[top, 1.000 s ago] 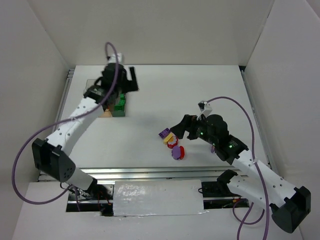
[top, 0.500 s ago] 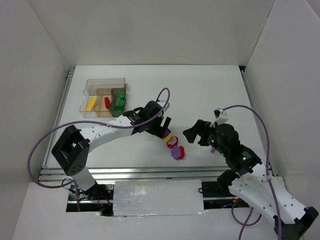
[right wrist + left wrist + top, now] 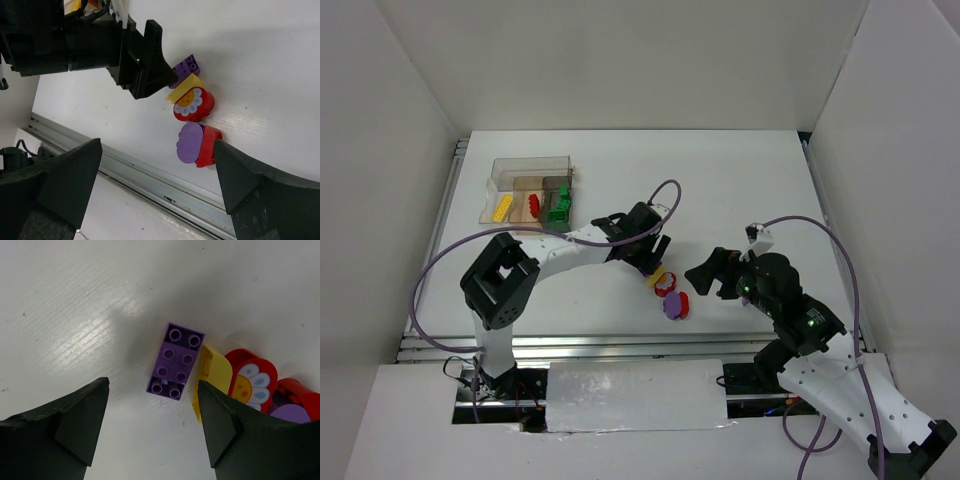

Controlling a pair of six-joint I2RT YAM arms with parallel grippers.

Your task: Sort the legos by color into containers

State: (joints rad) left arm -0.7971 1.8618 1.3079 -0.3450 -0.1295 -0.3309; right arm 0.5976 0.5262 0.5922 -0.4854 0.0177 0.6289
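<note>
**White booth, white table**

A matte white table [image 3: 740, 180] spreads beneath the left gripper [image 3: 650, 262] and the right gripper [image 3: 704, 274]. Ahead of them rises a plain white back wall [image 3: 620, 60], and white side panels [image 3: 380, 200] close in outboard of each. Behind them, aluminium rails [image 3: 620, 345] edge the table. Soft light leaves a dull sheen [image 3: 100, 332] ahead of the left gripper.

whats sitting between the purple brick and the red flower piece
A yellow piece lies between the purple brick and the red flower piece, close against both. The left wrist view shows it best.
</note>
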